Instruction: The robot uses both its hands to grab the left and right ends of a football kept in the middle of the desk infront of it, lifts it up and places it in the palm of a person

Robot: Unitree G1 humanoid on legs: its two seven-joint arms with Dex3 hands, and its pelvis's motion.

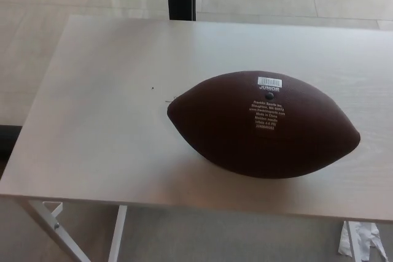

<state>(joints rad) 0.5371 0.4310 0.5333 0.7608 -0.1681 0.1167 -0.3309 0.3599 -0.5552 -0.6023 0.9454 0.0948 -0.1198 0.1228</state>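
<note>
Your football (264,125) lay with its long axis from ten to four o'clock on the desk (92,108); neither hand showed, so their state was unknowable.

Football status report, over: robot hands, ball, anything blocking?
Neither robot hand in view. Football lying on the desk, untouched, right of centre. Nothing around it; no person's palm in view.

Dark brown football (264,126), pale wood-grain desk (98,115)

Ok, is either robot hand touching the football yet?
No, the football lies alone on the desk, and neither hand shows anywhere in the head view.
</note>
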